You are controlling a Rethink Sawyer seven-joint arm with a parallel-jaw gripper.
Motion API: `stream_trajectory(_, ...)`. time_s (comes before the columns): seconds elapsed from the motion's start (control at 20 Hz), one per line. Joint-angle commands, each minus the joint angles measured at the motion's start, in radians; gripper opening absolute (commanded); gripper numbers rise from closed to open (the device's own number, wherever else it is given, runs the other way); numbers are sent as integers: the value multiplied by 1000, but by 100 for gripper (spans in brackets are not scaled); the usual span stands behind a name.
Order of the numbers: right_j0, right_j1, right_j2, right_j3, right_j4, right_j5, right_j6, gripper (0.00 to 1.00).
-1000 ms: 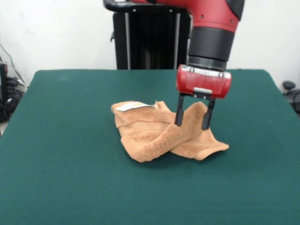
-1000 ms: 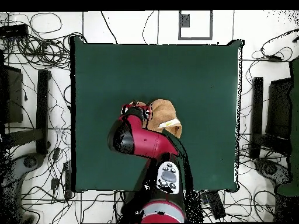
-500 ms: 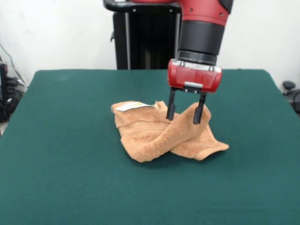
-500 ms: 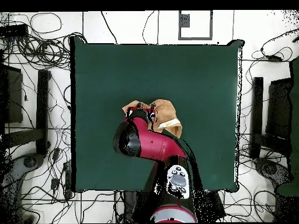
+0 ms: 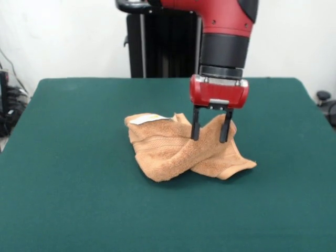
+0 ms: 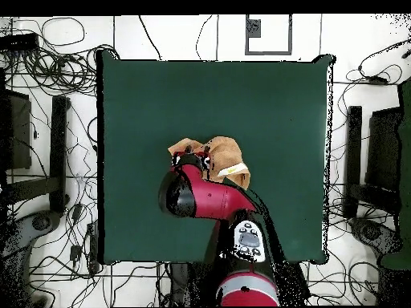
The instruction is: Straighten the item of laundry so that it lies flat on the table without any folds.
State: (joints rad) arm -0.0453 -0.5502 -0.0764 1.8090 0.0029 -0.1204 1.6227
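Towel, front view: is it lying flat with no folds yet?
No. The towel is bunched and twisted into overlapping folds on the table, with the open gripper straddling a raised ridge.

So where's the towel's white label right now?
In the front view the white label lies on the towel's upper left corner, left of the open gripper, towards the table's far side.

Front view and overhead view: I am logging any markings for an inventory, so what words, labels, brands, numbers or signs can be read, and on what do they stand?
No text can be read in either view.
Small white label on the crumpled orange-tan terry-cloth towel: any print is too small to read.
Pale panel on the red and black robot arm: dark marks, too blurred to read.
Red gripper, dark green felt-like table: no markings show.
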Motion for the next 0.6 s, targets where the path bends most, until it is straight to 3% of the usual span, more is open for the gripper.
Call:
stream_trajectory(0.05, -51, 38, 190, 74, -80, 15, 148, 100)
stream_trajectory(0.6, -137, -92, 283, 171, -117, 140, 129, 100)
